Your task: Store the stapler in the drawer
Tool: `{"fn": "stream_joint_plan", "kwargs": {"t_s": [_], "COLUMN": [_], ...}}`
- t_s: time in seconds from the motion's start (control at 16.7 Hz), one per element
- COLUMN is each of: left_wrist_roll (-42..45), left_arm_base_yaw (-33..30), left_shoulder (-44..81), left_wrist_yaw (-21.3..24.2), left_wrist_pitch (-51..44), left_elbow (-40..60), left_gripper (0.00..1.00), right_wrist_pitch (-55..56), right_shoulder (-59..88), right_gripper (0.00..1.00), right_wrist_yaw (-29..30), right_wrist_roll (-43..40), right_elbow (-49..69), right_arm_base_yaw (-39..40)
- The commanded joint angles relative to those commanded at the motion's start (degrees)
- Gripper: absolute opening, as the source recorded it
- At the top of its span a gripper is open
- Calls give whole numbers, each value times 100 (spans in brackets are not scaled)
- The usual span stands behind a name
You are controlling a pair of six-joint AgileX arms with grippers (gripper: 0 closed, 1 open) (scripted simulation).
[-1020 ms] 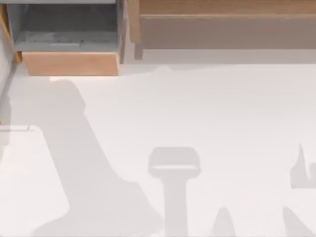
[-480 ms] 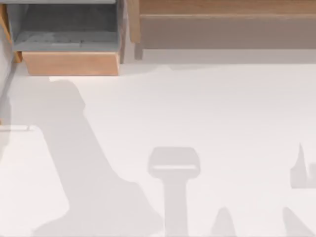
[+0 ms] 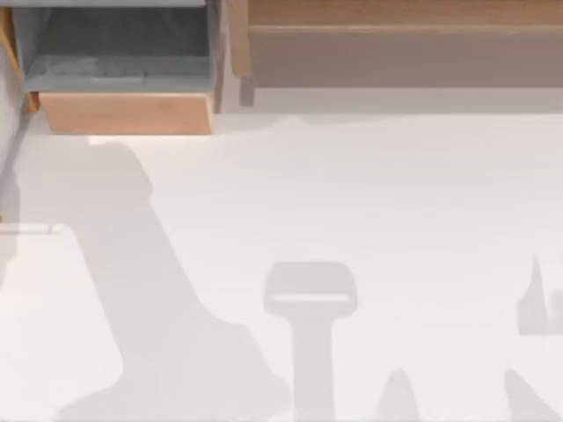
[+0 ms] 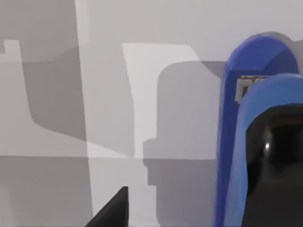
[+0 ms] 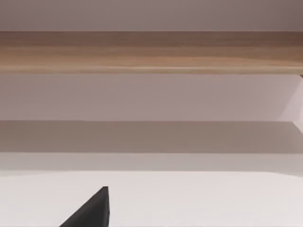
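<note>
The left gripper's dark fingertip (image 4: 113,210) sits near the small blue stapler with a black rounded end (image 4: 255,142); I cannot tell its opening or contact. The tan-fronted, grey-walled drawer (image 3: 123,112) stands open at upper left of the top view.

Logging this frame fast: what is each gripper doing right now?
Left gripper: cannot be told; the stapler lies close beside it.
Right gripper: cannot be told; it faces the shelf unit.
</note>
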Motion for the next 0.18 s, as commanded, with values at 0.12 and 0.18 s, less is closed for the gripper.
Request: {"fn": "stream_joint_plan", "kwargs": {"t_s": [0.12,0.18], "left_wrist_roll": [0,0], "left_arm_base_yaw": [0,0], "left_shoulder": [0,0], "left_wrist_yaw": [0,0], "left_wrist_pitch": [0,0], "left_elbow": [0,0], "left_gripper": [100,100], "right_wrist_pitch": [0,0], "right_shoulder": [0,0], "right_gripper": [100,100], "right_wrist_yaw": [0,0], "right_wrist_roll": [0,0], "right_elbow": [0,0], "right_arm_base_yaw": [0,0]}}
